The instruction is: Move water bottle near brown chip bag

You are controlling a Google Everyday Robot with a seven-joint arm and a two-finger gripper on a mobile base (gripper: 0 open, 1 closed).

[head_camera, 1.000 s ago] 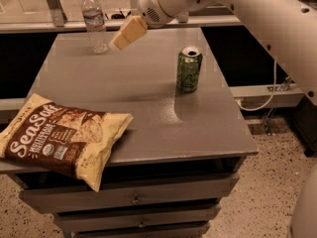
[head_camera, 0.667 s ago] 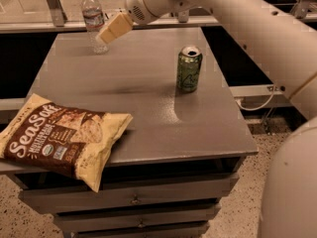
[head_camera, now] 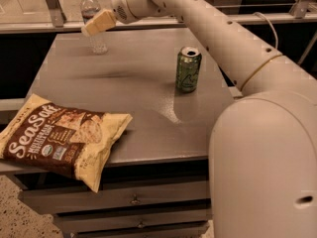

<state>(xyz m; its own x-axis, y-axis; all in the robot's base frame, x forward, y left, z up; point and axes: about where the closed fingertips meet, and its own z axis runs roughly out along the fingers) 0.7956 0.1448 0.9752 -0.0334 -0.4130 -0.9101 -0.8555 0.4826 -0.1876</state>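
tool [head_camera: 99,23] overlaps water bottle [head_camera: 89,6] at far left table [head_camera: 138,83] corner, grip state cannot be told; brown chip bag [head_camera: 54,138] lies well apart at front left.

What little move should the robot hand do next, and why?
Probably bring the gripper the last bit onto the water bottle to hold it. It hangs right at the upright bottle's middle, and the bottle stands at the far corner of the table, far from the chip bag.

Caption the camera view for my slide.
The gripper is at the water bottle on the table's far left; the brown chip bag overhangs the near left corner; a green can stands right.
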